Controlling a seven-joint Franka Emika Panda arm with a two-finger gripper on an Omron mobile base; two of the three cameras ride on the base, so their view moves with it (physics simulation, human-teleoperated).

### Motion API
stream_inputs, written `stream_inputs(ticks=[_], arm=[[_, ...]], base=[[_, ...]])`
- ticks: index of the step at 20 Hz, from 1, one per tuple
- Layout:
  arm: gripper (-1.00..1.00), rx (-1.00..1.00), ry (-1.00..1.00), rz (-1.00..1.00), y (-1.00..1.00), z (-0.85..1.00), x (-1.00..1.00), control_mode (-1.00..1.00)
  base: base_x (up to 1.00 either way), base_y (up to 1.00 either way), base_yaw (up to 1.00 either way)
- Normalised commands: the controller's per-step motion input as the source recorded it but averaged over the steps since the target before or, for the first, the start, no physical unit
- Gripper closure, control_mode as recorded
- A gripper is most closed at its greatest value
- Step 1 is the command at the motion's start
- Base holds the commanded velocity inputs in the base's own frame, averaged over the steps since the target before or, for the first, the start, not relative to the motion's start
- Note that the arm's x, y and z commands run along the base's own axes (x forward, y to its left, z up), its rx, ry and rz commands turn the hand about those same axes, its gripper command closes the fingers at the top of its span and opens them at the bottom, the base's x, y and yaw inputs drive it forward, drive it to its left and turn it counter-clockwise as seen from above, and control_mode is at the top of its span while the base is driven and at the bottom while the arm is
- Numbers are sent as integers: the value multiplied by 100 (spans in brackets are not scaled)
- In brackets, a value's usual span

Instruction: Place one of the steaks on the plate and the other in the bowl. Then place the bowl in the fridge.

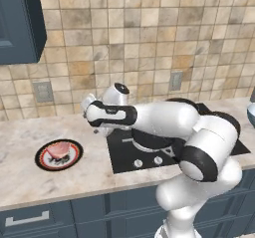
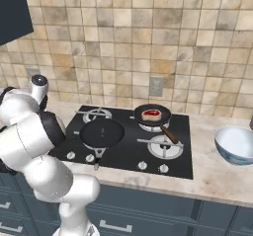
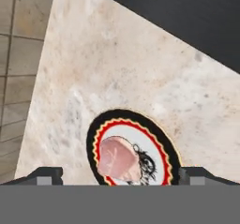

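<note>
Plainly, the pincer (image 3: 120,175) stands wide, holding nothing, its two dark fingertips (image 3: 46,175) spread to either side above the small round red-rimmed plate (image 3: 165,145). One pinkish-red raw steak (image 3: 118,159) lies on that plate, left of the black hob on the pale marble tabletop (image 3: 117,68). Another raw steak (image 2: 151,114) sits in a black frying pan (image 2: 153,115) on the hob, and the glossy pale blue-white bowl (image 2: 235,143) rests on the tabletop right of it.

wall: tan stone tiles (image 2: 148,42) | counter: pale marble (image 1: 20,147) | cabinets: dark blue (image 1: 15,23) | hob: black (image 2: 123,146)
</note>
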Motion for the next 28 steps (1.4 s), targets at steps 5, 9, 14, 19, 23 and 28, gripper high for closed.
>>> stream_inputs(ticks=[5,9,14,19,23,28], arm=[[-100,-16,-18,2,-100,18,-34,-100],[-100,-27,-5,0,-98,20,-7,-100],[-100,-26,0,0,-89,29,0,-100],[-100,-6,0,1,-85,40,0,-100],[-100,-18,2,0,-65,7,3,-100],[-100,-12,14,-2,-50,1,45,-100]], base=[[0,0,0],[0,0,0],[0,0,0],[0,0,0],[0,0,0],[0,0,0]])
